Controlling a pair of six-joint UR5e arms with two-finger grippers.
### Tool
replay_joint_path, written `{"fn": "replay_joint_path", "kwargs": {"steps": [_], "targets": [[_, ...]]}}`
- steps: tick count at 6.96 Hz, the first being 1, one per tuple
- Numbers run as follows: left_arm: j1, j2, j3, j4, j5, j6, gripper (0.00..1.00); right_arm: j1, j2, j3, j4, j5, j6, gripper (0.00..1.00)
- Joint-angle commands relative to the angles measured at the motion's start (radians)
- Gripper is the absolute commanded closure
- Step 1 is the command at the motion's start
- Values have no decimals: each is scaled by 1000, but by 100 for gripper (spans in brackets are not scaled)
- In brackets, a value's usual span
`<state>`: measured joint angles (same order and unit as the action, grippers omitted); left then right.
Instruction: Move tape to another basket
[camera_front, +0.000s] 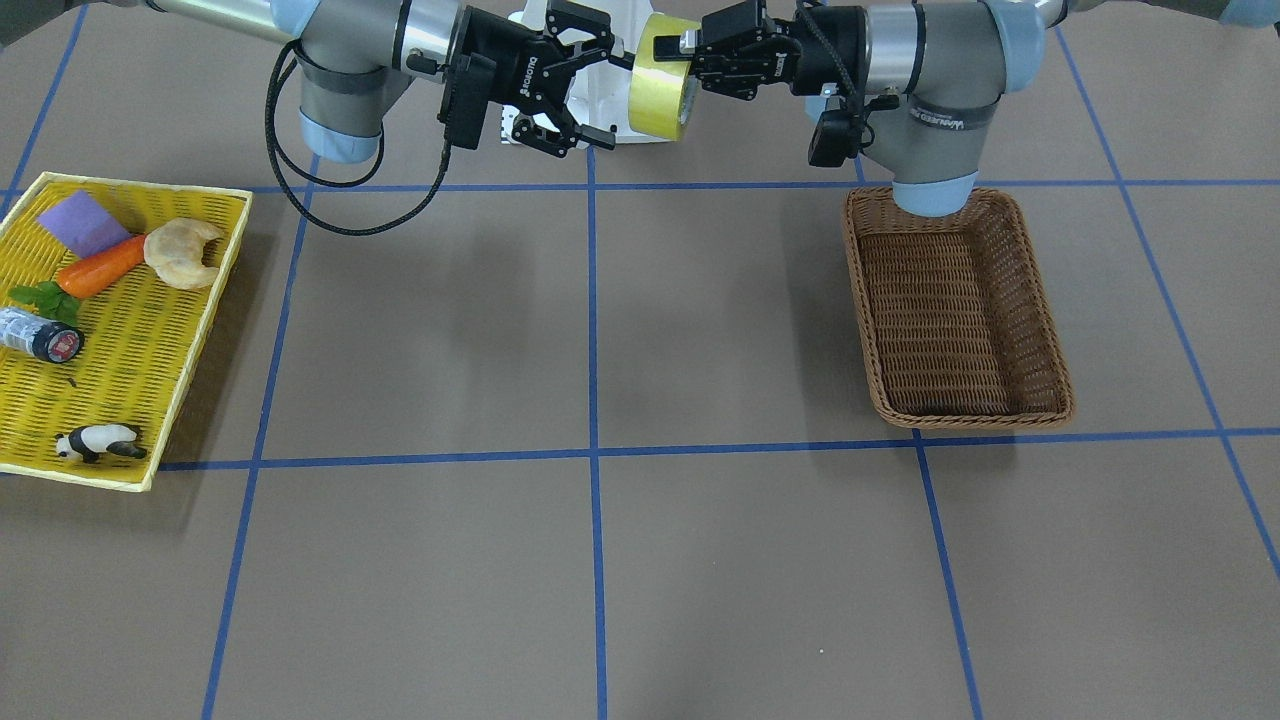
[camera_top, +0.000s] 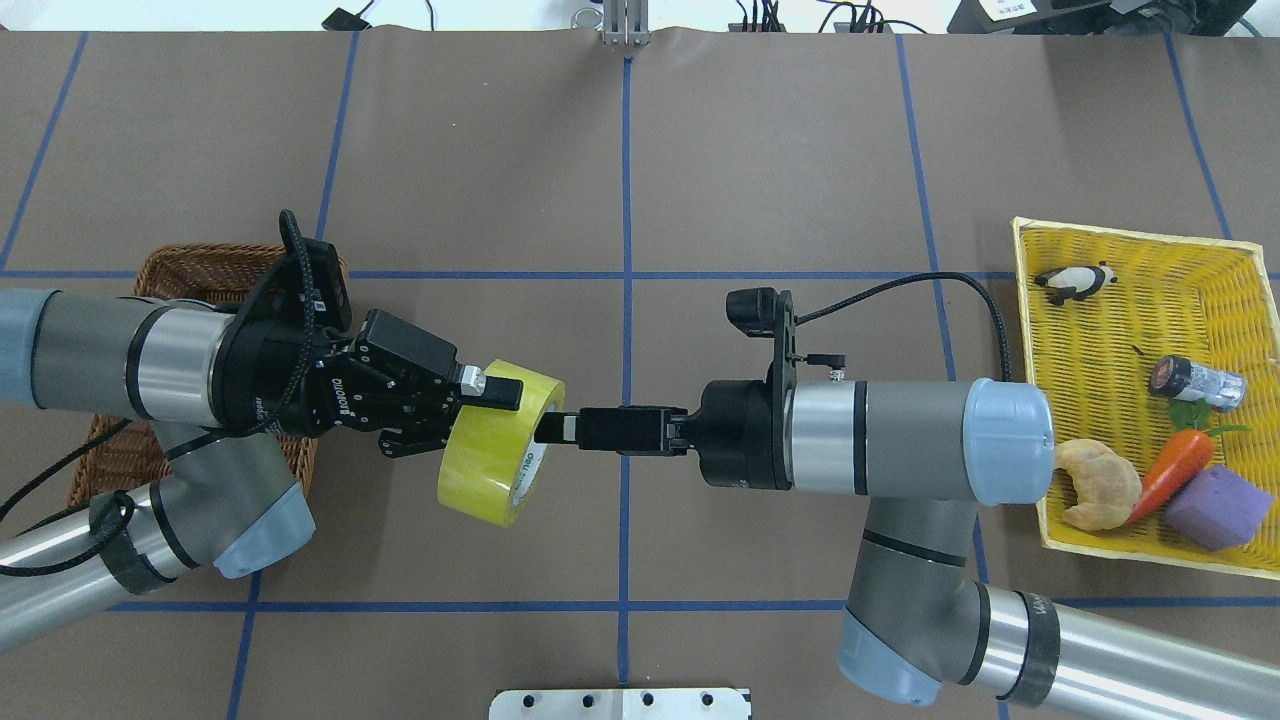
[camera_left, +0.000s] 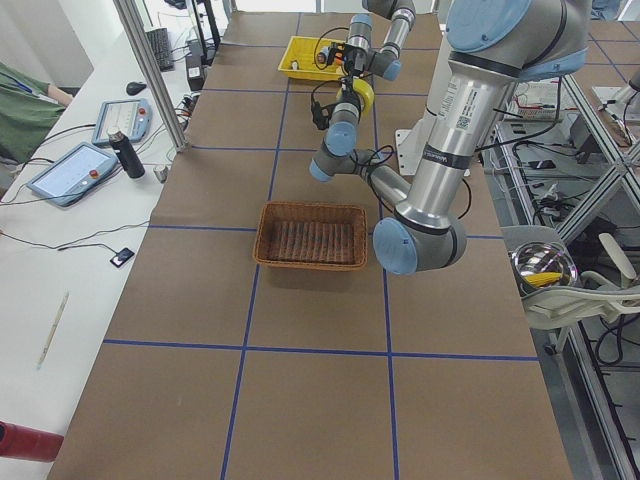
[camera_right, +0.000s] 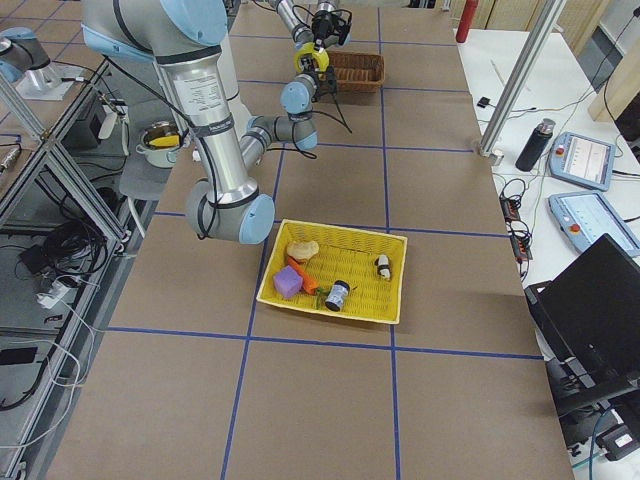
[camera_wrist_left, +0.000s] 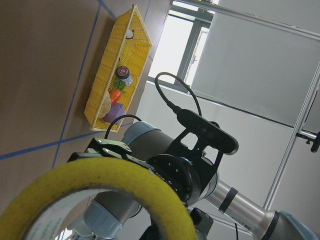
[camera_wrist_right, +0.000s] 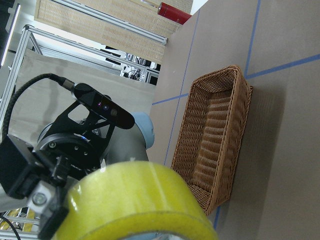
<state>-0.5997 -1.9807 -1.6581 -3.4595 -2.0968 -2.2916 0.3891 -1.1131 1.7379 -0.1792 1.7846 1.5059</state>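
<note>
The tape (camera_front: 660, 95), a wide yellow roll, hangs in the air between the two arms near the robot's base. My left gripper (camera_front: 680, 50) is shut on the roll's upper rim, one finger outside and one inside the core; in the overhead view it (camera_top: 510, 395) grips the tape (camera_top: 500, 455). My right gripper (camera_front: 612, 100) faces the roll's other side with its fingers spread open, its tip (camera_top: 550, 428) close to the core. The brown wicker basket (camera_front: 1040, 320) lies empty on the table under my left arm, partly hidden by it in the overhead view (camera_top: 190, 262).
A yellow mesh tray (camera_front: 150, 330) on my right side holds a small bottle (camera_front: 40, 335), a carrot (camera_front: 100, 268), a croissant (camera_front: 185, 252), a purple block (camera_front: 82, 222) and a panda figure (camera_front: 100, 441). A white mount (camera_front: 610, 115) stands at the robot's base.
</note>
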Motion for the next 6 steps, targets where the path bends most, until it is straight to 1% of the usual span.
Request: {"fn": "replay_joint_path", "kwargs": {"steps": [1,3,4,5,6], "targets": [[0,2,1,-1,-8,1,100,2,-14,2,1,9,0,1],[0,8,0,-4,-9,1,100,29,-46,6,21,85,2,1],[-5,6,0,-3,-9,11,100,103,-62,5,29,161,2,1],[-23,6,6,9,-3,20,100,243,-74,-20,21,323,-1,1],[-56,5,14,17,3,43,100,370,-73,-87,20,457,-19,1]]}}
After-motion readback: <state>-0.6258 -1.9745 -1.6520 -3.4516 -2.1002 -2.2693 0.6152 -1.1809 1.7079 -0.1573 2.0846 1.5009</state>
